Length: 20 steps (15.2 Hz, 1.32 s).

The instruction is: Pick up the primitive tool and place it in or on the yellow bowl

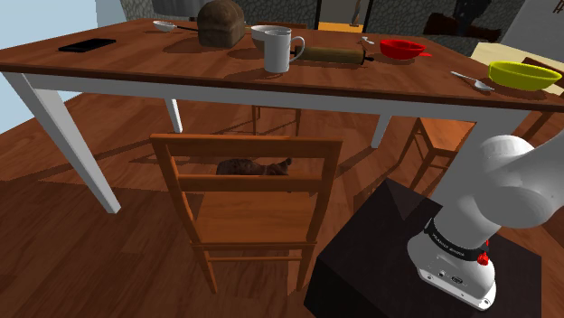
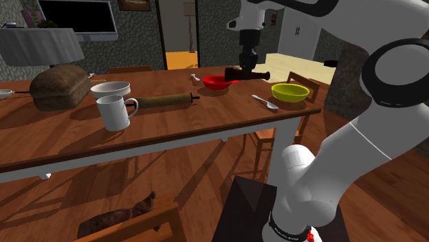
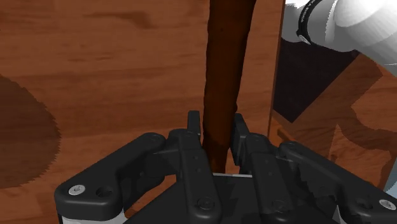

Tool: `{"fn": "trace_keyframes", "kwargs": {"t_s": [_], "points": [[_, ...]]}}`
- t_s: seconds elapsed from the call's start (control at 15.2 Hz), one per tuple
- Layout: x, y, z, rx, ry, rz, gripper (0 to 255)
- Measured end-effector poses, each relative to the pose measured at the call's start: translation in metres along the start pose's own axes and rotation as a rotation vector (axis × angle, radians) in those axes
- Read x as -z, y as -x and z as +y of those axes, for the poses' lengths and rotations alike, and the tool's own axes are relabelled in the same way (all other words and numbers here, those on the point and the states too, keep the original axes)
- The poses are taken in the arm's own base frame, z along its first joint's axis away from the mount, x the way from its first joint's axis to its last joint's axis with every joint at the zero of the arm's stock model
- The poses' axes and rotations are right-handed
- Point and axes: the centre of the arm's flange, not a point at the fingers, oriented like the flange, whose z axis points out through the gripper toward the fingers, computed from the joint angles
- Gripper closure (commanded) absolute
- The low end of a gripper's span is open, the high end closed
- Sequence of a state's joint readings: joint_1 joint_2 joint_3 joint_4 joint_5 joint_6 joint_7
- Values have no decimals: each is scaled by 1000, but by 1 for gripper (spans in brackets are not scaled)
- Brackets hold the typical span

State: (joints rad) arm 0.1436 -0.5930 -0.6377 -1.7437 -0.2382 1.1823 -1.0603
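One step is judged done, the carry being in hand: the dark-brown tool (image 3: 226, 57) is pinched by the end effector (image 3: 217, 130) above the surface (image 2: 179, 120) nr its robot-side edge, & must next be taken over the yellow bowl (image 2: 290, 91) by the corner & released.

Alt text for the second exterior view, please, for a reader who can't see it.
The black gripper holds a dark brown tool level above the wooden table, near the red bowl; the yellow bowl sits further to the view's right.
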Motion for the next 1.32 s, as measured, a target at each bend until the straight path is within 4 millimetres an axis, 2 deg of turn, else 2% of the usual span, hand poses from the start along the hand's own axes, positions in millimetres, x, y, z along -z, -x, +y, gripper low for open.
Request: {"fn": "trace_keyframes", "kwargs": {"t_s": [0.4, 0.46, 1.25, 1.32], "points": [[8, 75, 22, -1, 0, -1, 255], [10, 90, 20, 0, 0, 0, 255], [24, 243, 56, 1, 0, 1, 255], [24, 250, 57, 0, 0, 0, 255]]}}
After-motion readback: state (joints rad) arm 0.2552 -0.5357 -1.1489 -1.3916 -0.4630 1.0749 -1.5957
